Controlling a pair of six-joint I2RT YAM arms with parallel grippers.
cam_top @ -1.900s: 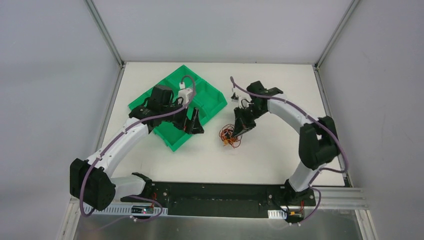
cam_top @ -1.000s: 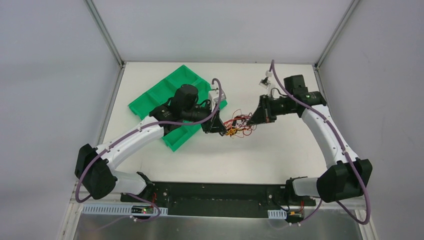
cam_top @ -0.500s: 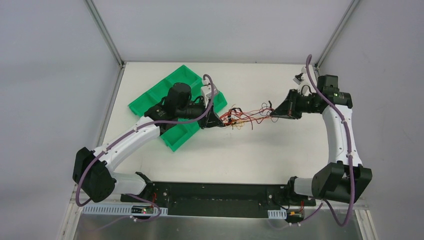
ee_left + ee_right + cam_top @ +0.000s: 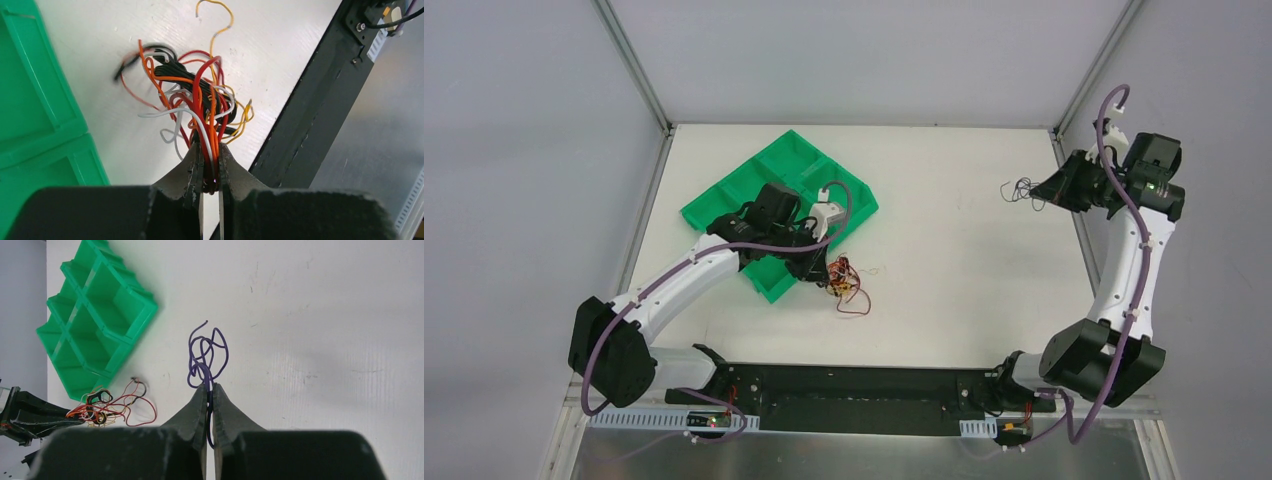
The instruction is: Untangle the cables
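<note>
The tangle of cables, thin red, orange, yellow, black and white wires, hangs just right of the green tray's near corner. My left gripper is shut on a bunch of its strands; the left wrist view shows the tangle fanning out from the left gripper's tips. One thin purple wire is apart from it at the table's far right, pinched in my shut right gripper. In the right wrist view this purple wire curls out of the right gripper, and the tangle lies far off at lower left.
A green compartment tray sits at the back left, under and beside my left arm. The black base rail runs along the near edge. The enclosure's right frame post stands close to my right wrist.
The right gripper pulled away to the far right, and the purple wire came free of the tangle. The left gripper carried the rest back toward the tray's near corner.
</note>
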